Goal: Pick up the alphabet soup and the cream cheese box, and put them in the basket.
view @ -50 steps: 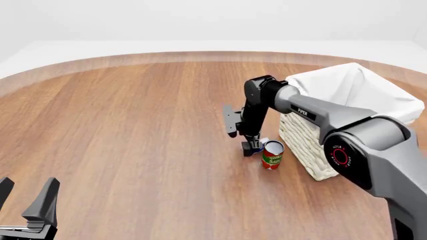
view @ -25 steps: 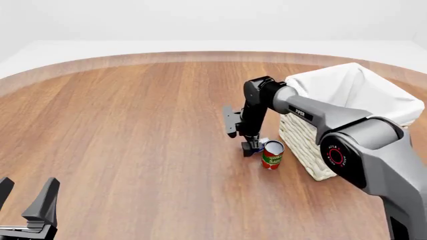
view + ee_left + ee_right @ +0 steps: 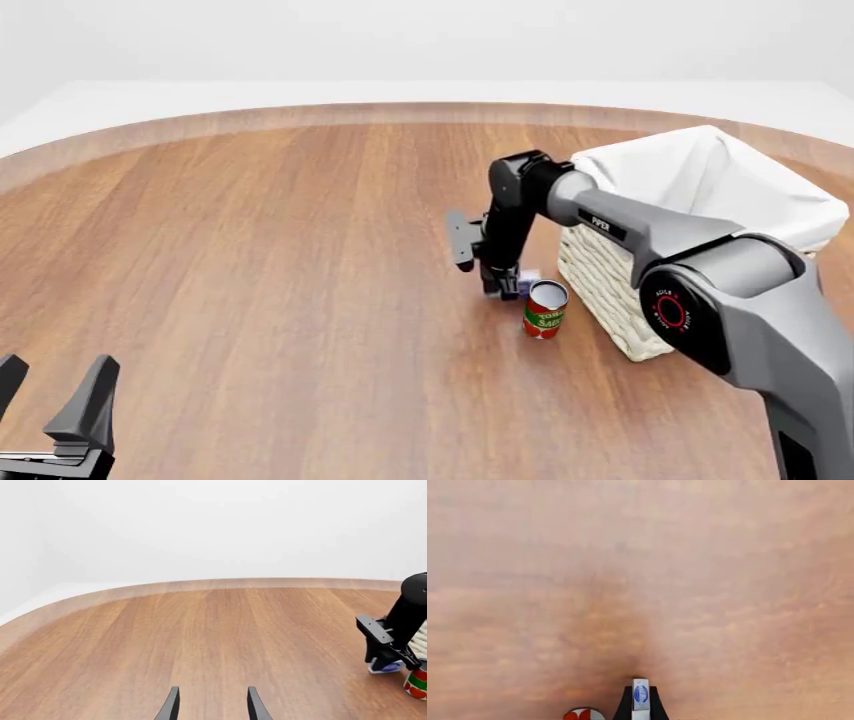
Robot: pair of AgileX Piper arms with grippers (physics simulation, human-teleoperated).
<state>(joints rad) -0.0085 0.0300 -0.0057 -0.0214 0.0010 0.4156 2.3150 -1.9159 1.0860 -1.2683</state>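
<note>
At the near left corner of the brown wooden table (image 3: 267, 280), the left gripper (image 3: 51, 395) was seen with its dark fingers spread and nothing between them, well apart from everything else (it had no visible part in the step in hand).

Further right, the right gripper (image 3: 506, 287) pointed down at the table, its fingers pressed onto the small flat white-grey cream cheese box with blue markings (image 3: 640, 695). In the right wrist view the box was held on edge between the two dark fingers. From the front, only a pale sliver of it could be made out at the fingertips, and whether it was clear of the wood could not be told.

Just beside it, on the near right, stood a red can with a green band (image 3: 545, 309), upright. For the step to be done well, a straight lift was judged best, so that the can would not be knocked, with the pinch kept firm because so thin a box could slip or twist.

To the right stood the large square cream-white wicker basket with a white cloth liner (image 3: 607, 275), its near wall close to the can. A carry high over the folded rim was called for before release.

No blue and orange-yellow alphabet soup can was visible in any view.
</note>
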